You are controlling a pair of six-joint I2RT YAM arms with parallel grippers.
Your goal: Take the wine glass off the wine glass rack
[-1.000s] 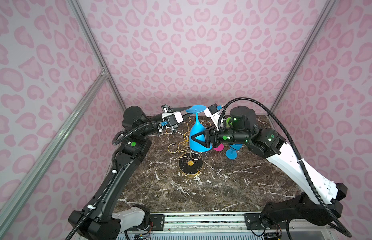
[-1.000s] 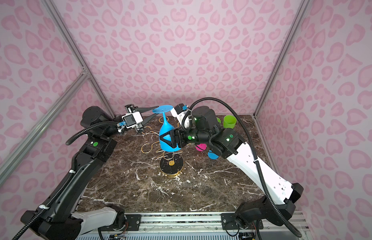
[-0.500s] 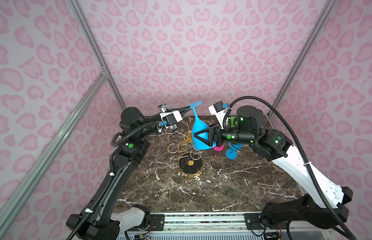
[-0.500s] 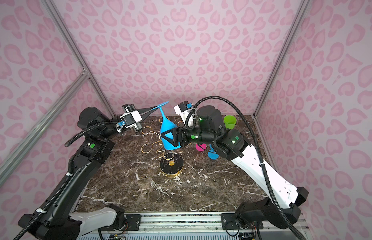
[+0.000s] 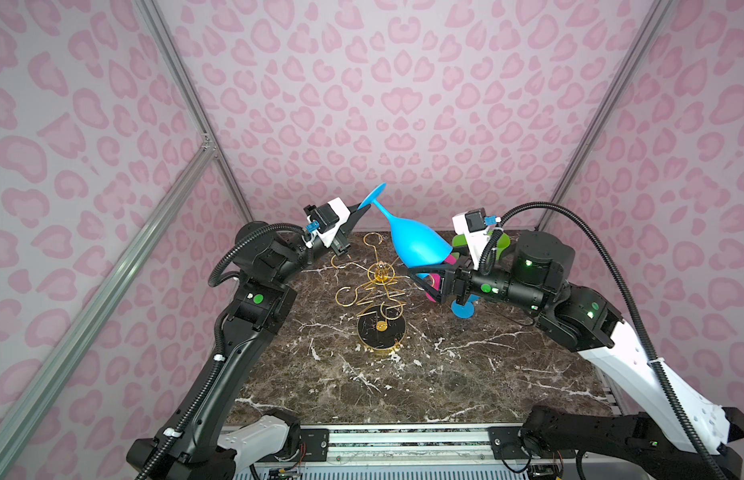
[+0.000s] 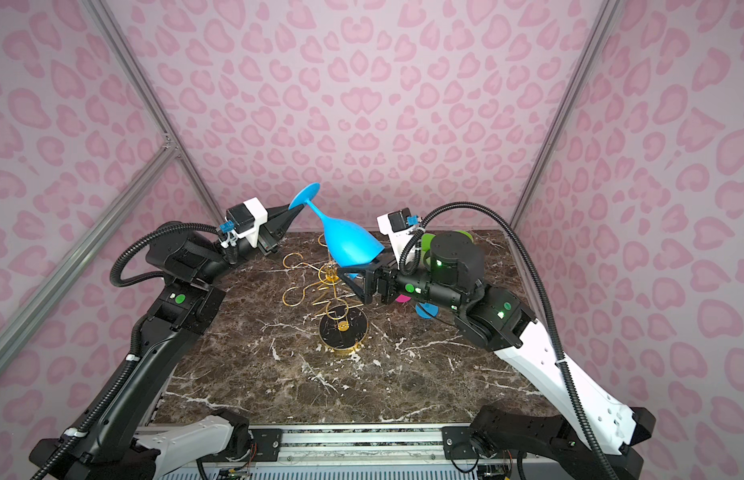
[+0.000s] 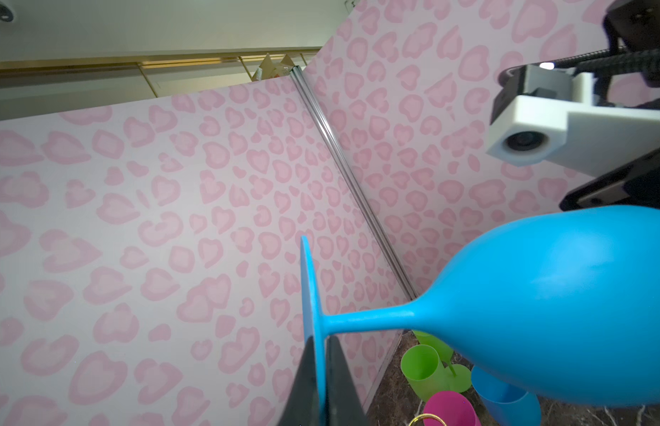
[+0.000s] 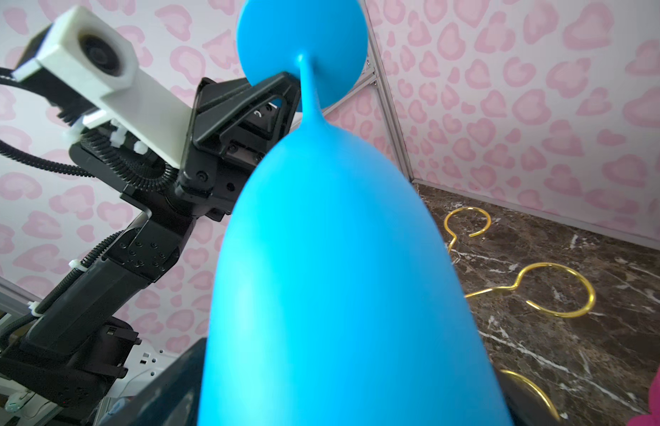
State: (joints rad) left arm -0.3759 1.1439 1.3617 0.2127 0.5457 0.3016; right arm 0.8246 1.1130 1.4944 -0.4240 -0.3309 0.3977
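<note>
The blue wine glass (image 5: 418,245) (image 6: 349,245) hangs tilted in the air above the back of the table, foot up and to the left, clear of the gold wire wine glass rack (image 5: 380,330) (image 6: 343,328). My left gripper (image 5: 364,208) (image 7: 321,354) is shut on the rim of the glass's round foot. The stem and bowl (image 7: 560,295) run off toward the right arm. My right gripper (image 5: 422,282) (image 6: 353,282) stands open at the bowl's mouth, jaws wider than the bowl. The bowl (image 8: 339,276) fills the right wrist view and hides the fingertips there.
The rack's hooked arms (image 8: 559,291) spread low beside the glass and hold nothing. Green cups (image 7: 422,365), a pink cup (image 7: 450,409) and another blue glass (image 5: 461,309) stand at the back right, behind the right gripper. Pink patterned walls close in the back and sides.
The left gripper has shut on the foot and drawn it up and left, tipping the glass. The right jaws have spread off the bowl and that arm has backed to the right.
</note>
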